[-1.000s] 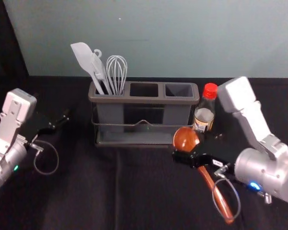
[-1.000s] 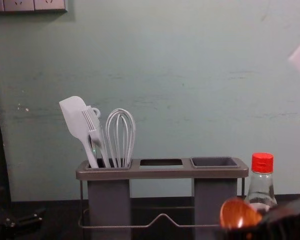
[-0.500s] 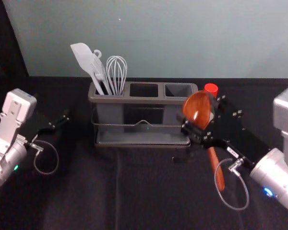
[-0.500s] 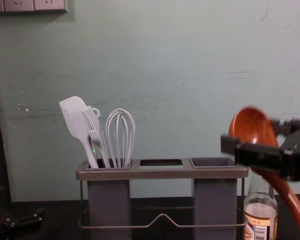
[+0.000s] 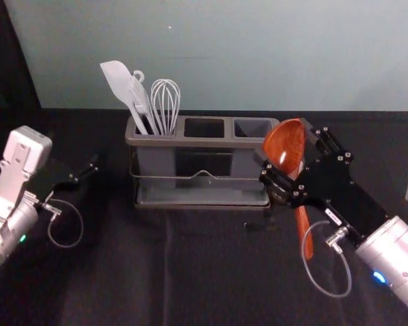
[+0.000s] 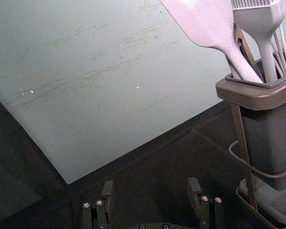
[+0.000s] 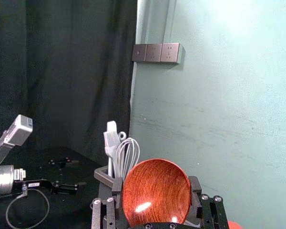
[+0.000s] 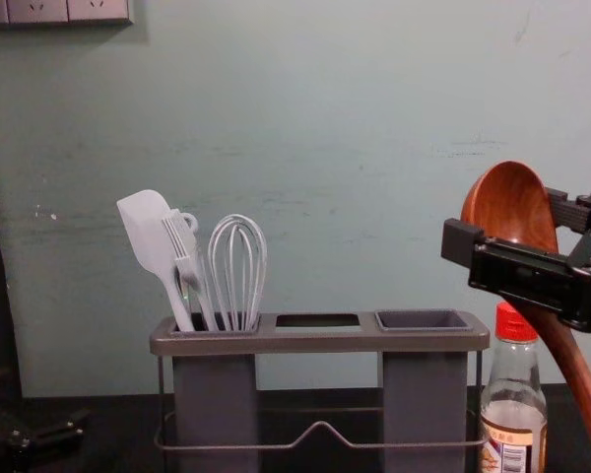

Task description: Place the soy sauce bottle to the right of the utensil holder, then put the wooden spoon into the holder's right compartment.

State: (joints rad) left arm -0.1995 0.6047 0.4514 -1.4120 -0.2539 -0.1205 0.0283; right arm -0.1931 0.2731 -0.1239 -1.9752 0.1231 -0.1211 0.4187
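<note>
My right gripper (image 5: 287,155), above the table by the holder's right end, is shut on the wooden spoon (image 5: 283,144) around its bowl; the handle slants down. In the right wrist view the gripper (image 7: 156,190) has the spoon's bowl (image 7: 156,193) between its fingers. The utensil holder (image 8: 320,341) has a spatula, brush and whisk in its left compartment; its right compartment (image 8: 424,319) looks unfilled. Right beside the holder stands the soy sauce bottle (image 8: 513,419), upright with a red cap, behind the spoon. My left gripper (image 5: 87,173) idles at the left; in its wrist view the gripper (image 6: 150,188) is open.
The dark table (image 5: 122,272) runs back to a pale green wall (image 5: 224,54). The white spatula (image 5: 120,83) and whisk (image 5: 165,102) rise above the holder's left end. A socket panel (image 7: 156,52) is on the wall.
My right gripper has carried the spoon up from low beside the holder, its handle now steeper. In the chest view the bottle's label has come into sight. The left arm has stayed still.
</note>
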